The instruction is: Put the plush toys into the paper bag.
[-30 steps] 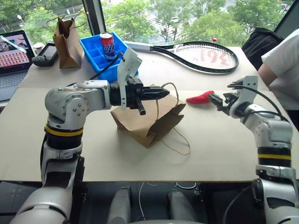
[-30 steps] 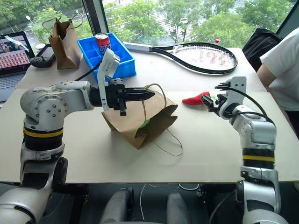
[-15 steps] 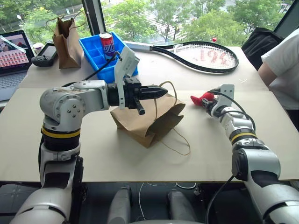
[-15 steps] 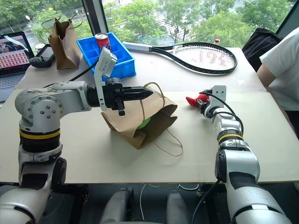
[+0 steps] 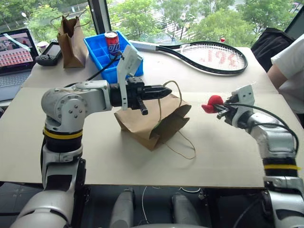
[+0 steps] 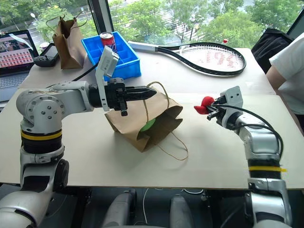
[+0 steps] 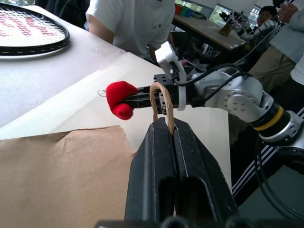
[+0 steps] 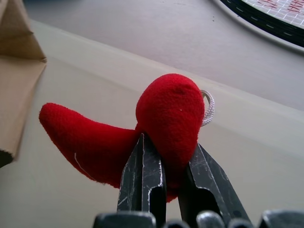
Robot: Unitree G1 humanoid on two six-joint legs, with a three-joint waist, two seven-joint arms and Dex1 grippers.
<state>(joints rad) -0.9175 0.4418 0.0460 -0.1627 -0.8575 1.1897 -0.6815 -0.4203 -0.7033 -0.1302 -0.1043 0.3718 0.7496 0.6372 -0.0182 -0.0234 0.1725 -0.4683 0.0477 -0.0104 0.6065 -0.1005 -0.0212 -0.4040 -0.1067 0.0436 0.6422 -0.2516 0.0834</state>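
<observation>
Your right end effector [image 8: 164, 164] grips the red chili plush [image 8: 142, 128] above bare table [image 5: 228, 152]; the left end effector [image 7: 167, 124] pinches the paper bag [image 5: 149, 121] handle [image 7: 160, 99].

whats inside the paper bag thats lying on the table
Through the open mouth of the paper bag, a lime-green plush toy shows, partly out of sight behind the paper. The rest of the inside is covered by the bag's wall, so anything deeper cannot be seen.

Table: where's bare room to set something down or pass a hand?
Free: the front strip of the table near the robot, and the gap between the paper bag and the right gripper holding the red chili pepper. Crowded: the far side, with the blue bin, can, narrow brown bag, laptop and racket.
</observation>
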